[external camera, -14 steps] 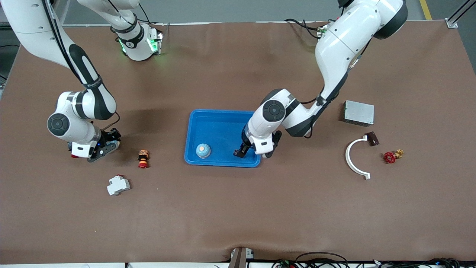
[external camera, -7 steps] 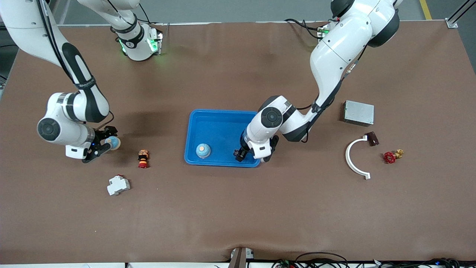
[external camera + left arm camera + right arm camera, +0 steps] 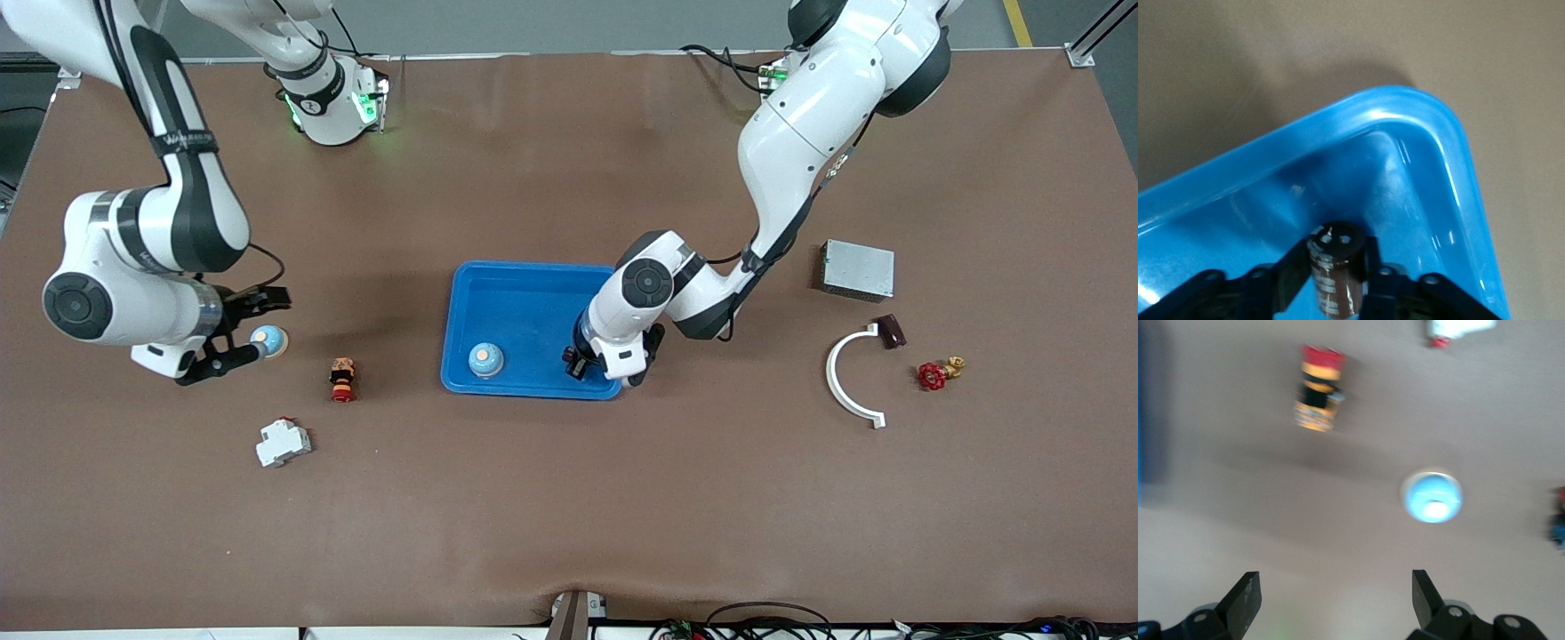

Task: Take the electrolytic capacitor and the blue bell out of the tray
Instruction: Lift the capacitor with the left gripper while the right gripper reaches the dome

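A light blue bell sits on the brown table toward the right arm's end. My right gripper hangs open high above it, with nothing between its fingers. Another blue bell stands in the blue tray. My left gripper is down in the tray's corner nearest the front camera on the left arm's side. It is closing on a dark brown capacitor, which stands upright between its fingers.
A red, yellow and black push button and a white breaker lie near the bell on the table. Toward the left arm's end are a metal box, a white curved piece, a small brown block and a red valve.
My right gripper opened, let the bell go on the table and rose away from it. My left gripper is closing on the capacitor in the tray.
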You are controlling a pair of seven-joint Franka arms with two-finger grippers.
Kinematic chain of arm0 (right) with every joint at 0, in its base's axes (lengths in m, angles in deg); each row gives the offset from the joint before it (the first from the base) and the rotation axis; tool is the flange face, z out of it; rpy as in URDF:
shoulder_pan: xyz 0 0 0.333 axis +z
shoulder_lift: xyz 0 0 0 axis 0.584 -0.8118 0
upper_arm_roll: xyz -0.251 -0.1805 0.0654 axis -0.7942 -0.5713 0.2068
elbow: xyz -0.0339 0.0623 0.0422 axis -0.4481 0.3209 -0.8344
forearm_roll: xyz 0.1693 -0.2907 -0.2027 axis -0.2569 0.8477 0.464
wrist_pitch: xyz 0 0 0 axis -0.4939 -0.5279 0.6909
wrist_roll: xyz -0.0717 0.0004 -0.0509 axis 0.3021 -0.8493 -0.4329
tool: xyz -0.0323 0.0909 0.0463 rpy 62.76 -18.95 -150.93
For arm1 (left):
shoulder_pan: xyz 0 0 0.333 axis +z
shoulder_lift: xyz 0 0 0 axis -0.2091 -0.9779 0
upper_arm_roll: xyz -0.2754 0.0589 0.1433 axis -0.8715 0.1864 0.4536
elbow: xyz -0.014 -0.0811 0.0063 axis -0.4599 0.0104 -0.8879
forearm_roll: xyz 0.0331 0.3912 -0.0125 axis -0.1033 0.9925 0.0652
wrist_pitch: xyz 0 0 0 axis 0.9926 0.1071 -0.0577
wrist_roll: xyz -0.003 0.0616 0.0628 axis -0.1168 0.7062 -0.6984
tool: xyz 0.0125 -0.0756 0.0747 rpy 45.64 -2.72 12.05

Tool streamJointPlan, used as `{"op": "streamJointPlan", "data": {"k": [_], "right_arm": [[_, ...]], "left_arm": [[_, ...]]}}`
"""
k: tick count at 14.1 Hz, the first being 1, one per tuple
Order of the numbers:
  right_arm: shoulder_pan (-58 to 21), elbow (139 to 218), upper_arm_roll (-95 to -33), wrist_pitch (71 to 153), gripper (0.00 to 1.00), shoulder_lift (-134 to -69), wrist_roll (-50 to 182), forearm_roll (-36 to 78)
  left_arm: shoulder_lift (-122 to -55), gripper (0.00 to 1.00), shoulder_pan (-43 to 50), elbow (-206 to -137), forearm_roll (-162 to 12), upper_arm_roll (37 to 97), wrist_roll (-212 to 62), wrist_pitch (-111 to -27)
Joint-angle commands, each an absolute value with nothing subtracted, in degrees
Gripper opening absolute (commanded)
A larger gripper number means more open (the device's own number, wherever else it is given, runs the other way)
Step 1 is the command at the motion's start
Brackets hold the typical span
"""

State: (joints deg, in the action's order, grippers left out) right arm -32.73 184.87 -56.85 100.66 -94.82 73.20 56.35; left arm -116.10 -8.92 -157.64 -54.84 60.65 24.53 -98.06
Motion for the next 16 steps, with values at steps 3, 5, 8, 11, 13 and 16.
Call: {"op": "streamJointPlan", "data": {"k": [3, 5, 8, 11, 13, 16], "right_arm": [[-20.5, 179.6, -57.1, 101.3, 1.0, -95.6, 49.0, 54.2], [-16.8, 179.0, -57.1, 105.4, 1.0, -96.8, 42.5, 54.1], [-13.1, 179.0, -57.1, 113.8, 1.0, -100.6, 35.6, 53.8], [-9.6, 178.9, -57.1, 122.0, 1.0, -104.9, 30.8, 53.1], [-8.7, 177.4, -57.0, 125.7, 1.0, -108.5, 29.6, 53.0], [-7.0, 173.6, -57.1, 127.3, 1.0, -113.9, 29.3, 53.0]], "left_arm": [[-114.0, 0.0, -8.7, -156.6, -54.6, 61.1, 25.5, -98.1], [-110.8, 0.0, -8.1, -156.7, -54.6, 61.1, 25.1, -93.2], [-105.8, 0.0, -6.7, -157.1, -54.6, 60.8, 24.0, -86.2], [-101.4, 0.0, -3.8, -157.6, -54.8, 60.4, 19.4, -79.8], [-99.0, 0.0, -1.3, -158.9, -55.4, 60.4, 14.8, -76.7], [-98.4, 0.0, 2.3, -160.2, -55.4, 60.4, 12.9, -75.2]]}}
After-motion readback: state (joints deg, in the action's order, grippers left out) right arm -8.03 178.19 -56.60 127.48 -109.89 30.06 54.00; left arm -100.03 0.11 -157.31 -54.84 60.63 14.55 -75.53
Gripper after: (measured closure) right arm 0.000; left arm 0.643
